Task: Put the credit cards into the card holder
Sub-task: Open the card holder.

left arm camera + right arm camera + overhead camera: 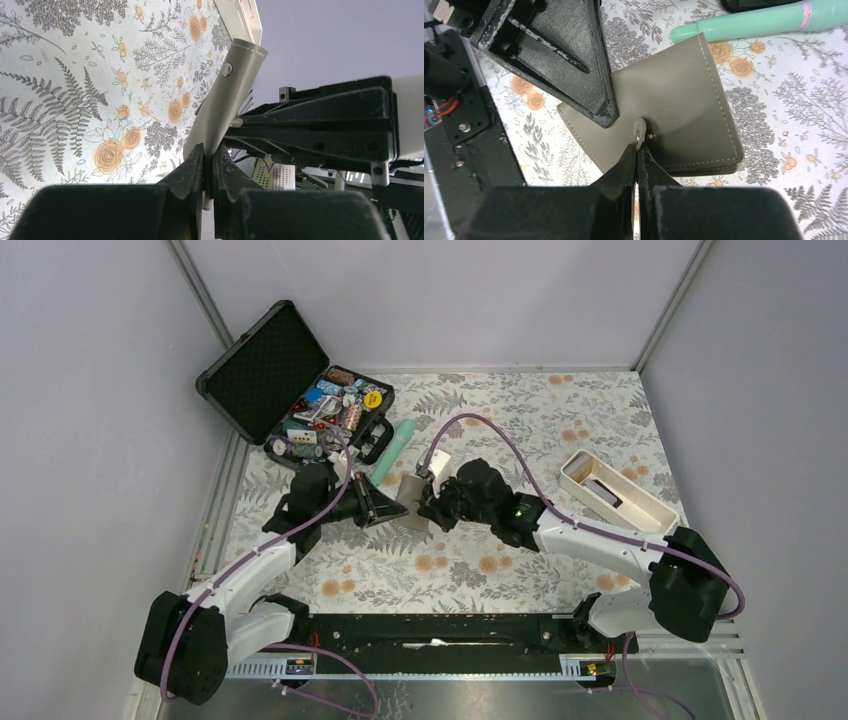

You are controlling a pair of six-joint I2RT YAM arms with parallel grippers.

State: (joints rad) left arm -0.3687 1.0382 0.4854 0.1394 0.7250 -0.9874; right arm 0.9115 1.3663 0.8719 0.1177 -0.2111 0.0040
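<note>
From above, 2 claws meet at 1 grey card holder (pixel 412 492) mid-table (pixel 500 570), with 1 mint tube (pixel 392 452) just behind it. Left wrist: the left claw (pixel 207 162) is clenched on the holder's edge. Right wrist: the right claw (pixel 638 150) pinches the holder's 1 snap tab (pixel 640 127) — jaws tight together.

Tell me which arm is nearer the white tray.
Right. The right arm runs close beside the white tray; the left arm lies far off, past the card holder.

Bright, even, diffuse overhead light; shadows soft. Top view sharp, faint sheen on metal sheet (pixel 480 695) at 6 o'clock. Wrist views: left fingers (pixel 191 172), right fingers (pixel 623 172) at 6 o'clock dark, soft-focus; tablecloth (pixel 75 100) crisp.
</note>
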